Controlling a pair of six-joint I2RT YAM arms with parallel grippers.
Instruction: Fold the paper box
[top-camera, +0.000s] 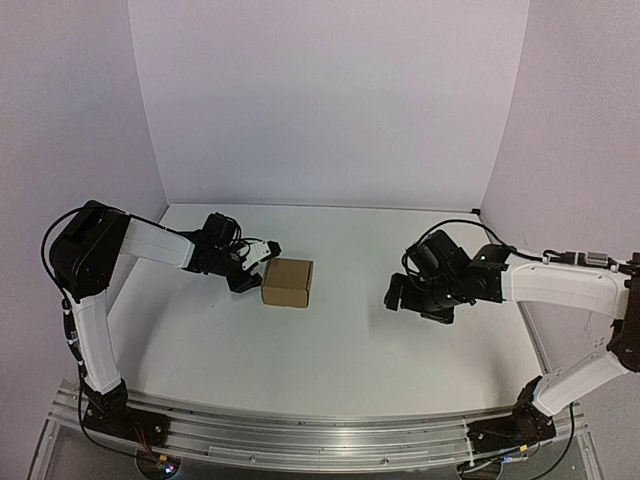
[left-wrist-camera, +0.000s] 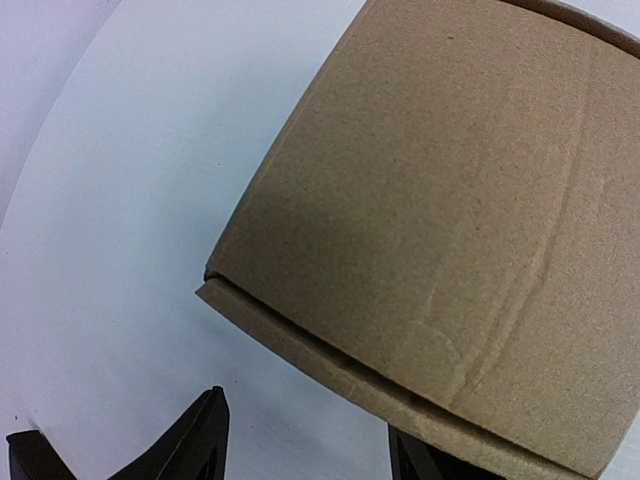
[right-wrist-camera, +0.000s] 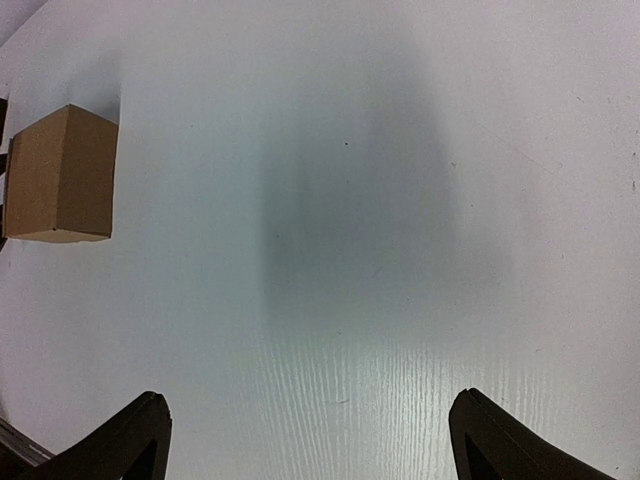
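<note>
The paper box (top-camera: 287, 282) stands on the white table (top-camera: 340, 350) as a closed brown cuboid, left of centre. My left gripper (top-camera: 256, 266) sits right at the box's left side, jaws apart. In the left wrist view the paper box (left-wrist-camera: 450, 220) fills the upper right, with a flap edge slightly proud along its near side. That near edge overlaps the right finger (left-wrist-camera: 415, 462), and only table shows between the fingers of the left gripper (left-wrist-camera: 310, 445). My right gripper (top-camera: 400, 296) hovers open over bare table, well to the right. The right wrist view shows the paper box (right-wrist-camera: 62, 175) far off at the left.
White walls close in the table at the back and on both sides. The arm bases sit on a metal rail (top-camera: 300, 440) along the near edge. Between the box and the right gripper (right-wrist-camera: 310, 440) lies bare table top.
</note>
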